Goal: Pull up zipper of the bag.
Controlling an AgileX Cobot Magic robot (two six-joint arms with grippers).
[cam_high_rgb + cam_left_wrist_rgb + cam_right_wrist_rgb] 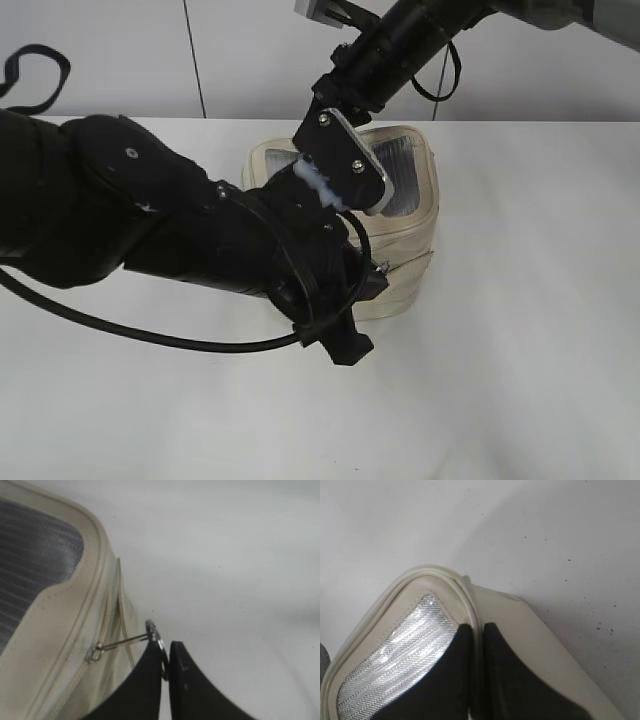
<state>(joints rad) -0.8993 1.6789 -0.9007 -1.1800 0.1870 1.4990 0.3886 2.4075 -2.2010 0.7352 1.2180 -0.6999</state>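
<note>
The cream-white bag [410, 230] stands mid-table with its grey ribbed lid panel [405, 165] facing up. In the left wrist view the bag [55, 650] fills the left side, and a silver pull tab [131, 639] stretches taut from the zipper [95, 652] on the lid rim. My left gripper [165, 652] is shut on the tab's ring. My right gripper [477, 630] is shut on the raised rim of the lid [470, 607], next to the grey panel [395, 655]. In the exterior view the left arm hides the bag's left side.
The white table [520, 380] lies all round the bag. A black cable [150, 335] loops from the left arm over the table's front left. The right arm [400, 50] reaches down from the back.
</note>
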